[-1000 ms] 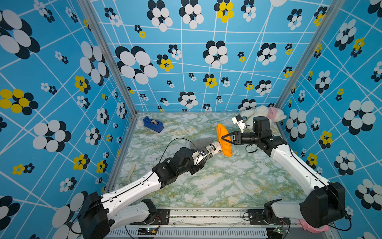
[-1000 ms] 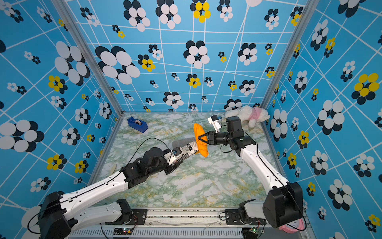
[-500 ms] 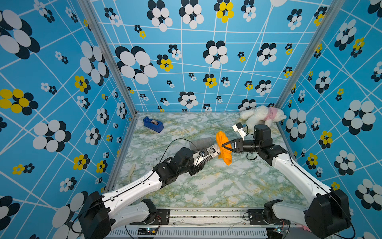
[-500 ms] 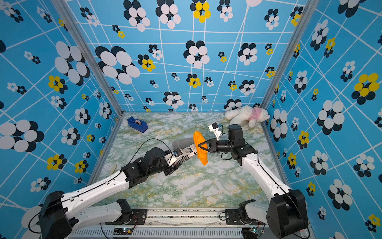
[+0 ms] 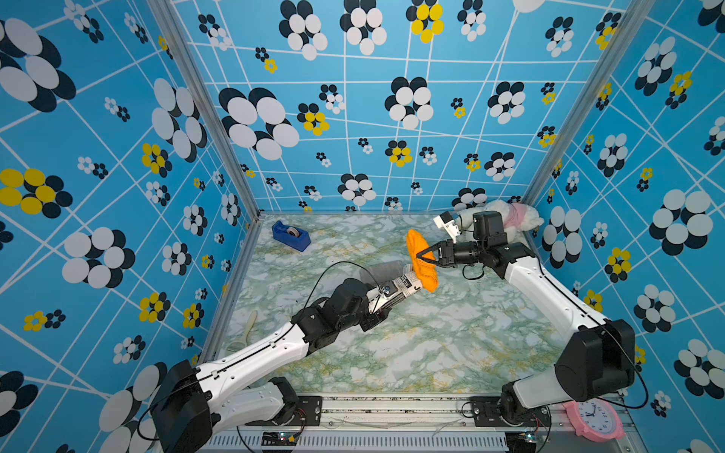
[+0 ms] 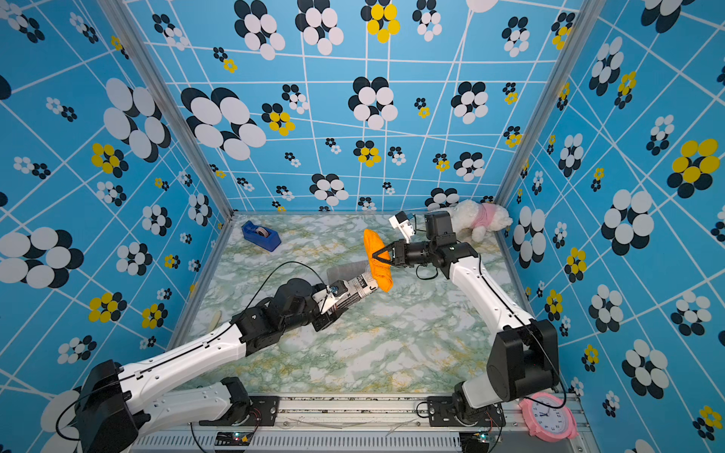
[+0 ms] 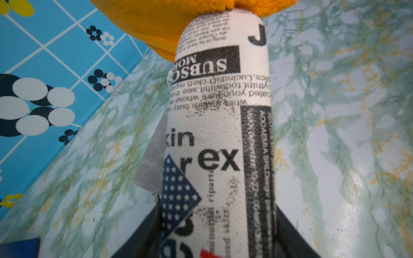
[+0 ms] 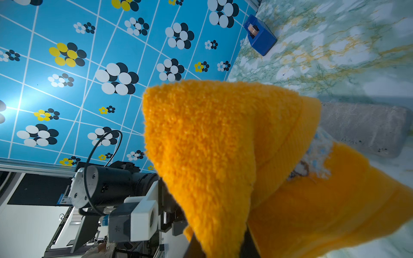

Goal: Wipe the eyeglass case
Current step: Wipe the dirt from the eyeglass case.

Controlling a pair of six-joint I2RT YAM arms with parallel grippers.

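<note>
Left gripper point(image 5: 386, 299), both top views: jaws clamped on the near end of the one eyeglass case point(image 5: 406, 286); right gripper point(image 5: 419, 257) pinching the one orange cloth point(image 5: 428, 276), which touches the case's far end. One grey pouch point(image 5: 382, 270) lies under the case, one tape dispenser point(image 5: 291, 235) well beyond the left gripper, one plush toy point(image 5: 510, 213) behind the right. Left wrist view: case point(image 7: 219, 125) juts from between the fingers, tip against cloth point(image 7: 156, 22). Right wrist view: cloth point(image 8: 212, 145) hides the fingertips
</note>
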